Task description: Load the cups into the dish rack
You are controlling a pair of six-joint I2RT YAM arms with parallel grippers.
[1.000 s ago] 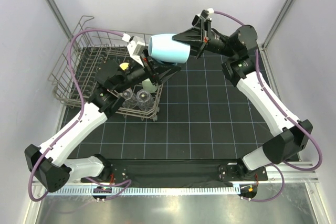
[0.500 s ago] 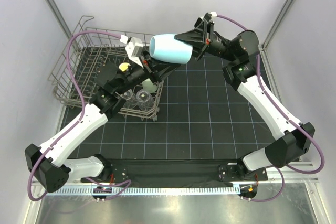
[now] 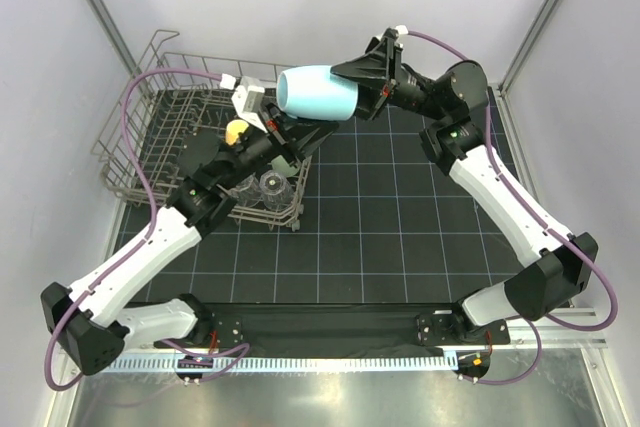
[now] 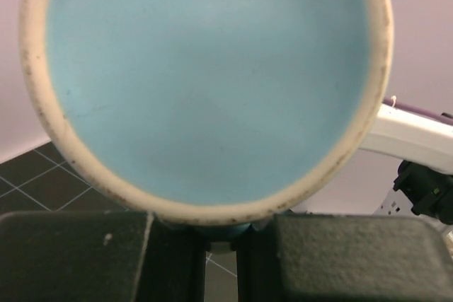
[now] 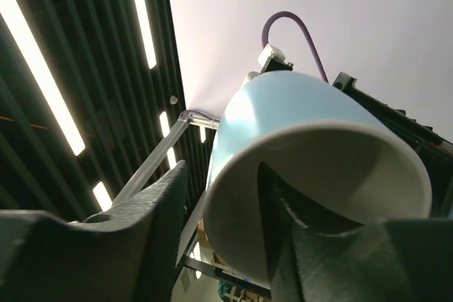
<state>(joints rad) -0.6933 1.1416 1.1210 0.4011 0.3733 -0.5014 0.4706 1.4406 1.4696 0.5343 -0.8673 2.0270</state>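
Right gripper (image 3: 357, 95): open around the rim of the blue mug (image 3: 315, 92), one finger inside the mouth, one outside.
Blue mug: on its side, held aloft over the right end of the rack (image 3: 150, 122), base toward the left arm.
Left gripper (image 3: 283, 131): just under the blue mug's base; closed on the mug.
In rack: two tumblers (image 3: 268, 185), green cup (image 3: 287, 160), yellow-handled mug (image 3: 236, 129).

Light-blue mug (image 3: 318, 93) aloft; other cups in the dish rack (image 3: 150, 112)
The mug lies on its side in the air above the grey wire rack's far right corner, held by the left gripper, the right gripper (image 5: 223, 196) open around its rim. Inside the rack, at its near right corner: two clear tumblers (image 3: 270, 185), a mint-green cup (image 3: 285, 160), a yellow-handled mug (image 3: 236, 129).
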